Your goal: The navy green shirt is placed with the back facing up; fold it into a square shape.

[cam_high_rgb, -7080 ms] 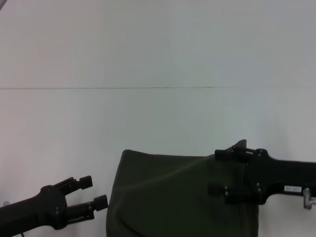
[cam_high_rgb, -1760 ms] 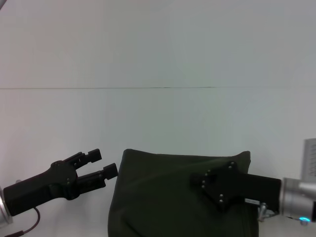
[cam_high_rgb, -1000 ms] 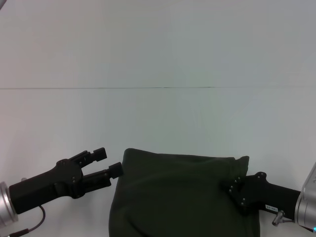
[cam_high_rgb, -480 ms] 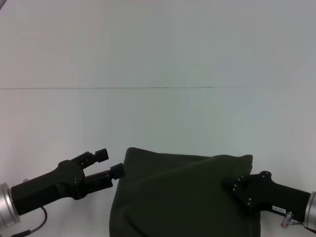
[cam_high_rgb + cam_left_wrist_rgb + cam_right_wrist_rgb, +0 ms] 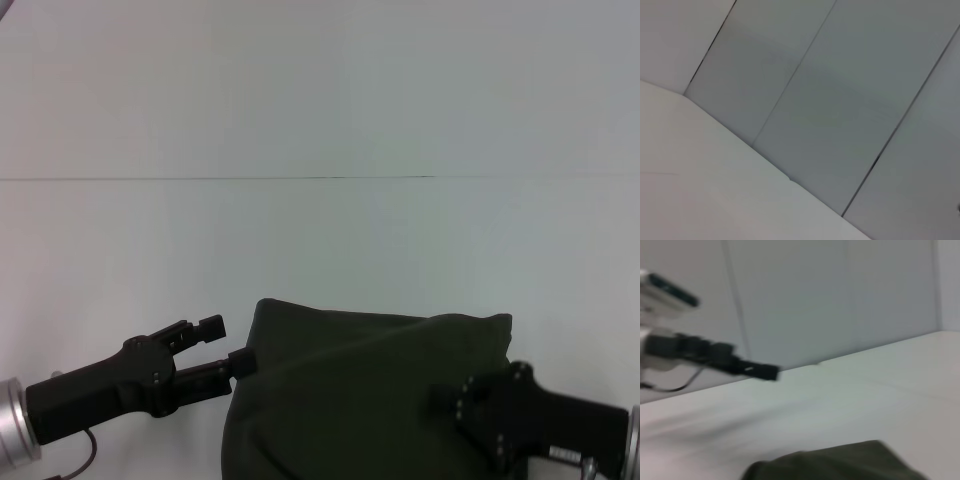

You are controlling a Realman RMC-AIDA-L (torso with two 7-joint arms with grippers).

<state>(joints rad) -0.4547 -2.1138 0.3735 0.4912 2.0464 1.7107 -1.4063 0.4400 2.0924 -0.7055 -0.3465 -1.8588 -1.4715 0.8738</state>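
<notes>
The navy green shirt (image 5: pixel 350 390) lies folded into a thick dark olive block at the table's near edge, plain side up. My left gripper (image 5: pixel 230 343) is open at the shirt's left edge, its lower fingertip hovering above the cloth near the far left corner. My right gripper (image 5: pixel 450 400) hangs over the shirt's right part, turned edge-on. In the right wrist view the shirt (image 5: pixel 840 462) fills the near edge and the left gripper (image 5: pixel 762 372) shows farther off. No lettering is visible on the shirt.
The white table (image 5: pixel 320 240) stretches far beyond the shirt, with a thin seam line (image 5: pixel 220 179) across it. The left wrist view holds only the table (image 5: pixel 700 190) and grey wall panels (image 5: pixel 840 100).
My right gripper has sunk lower over the shirt. My left gripper has risen slightly and closed in on the shirt's left edge. The shirt's far right corner settled.
</notes>
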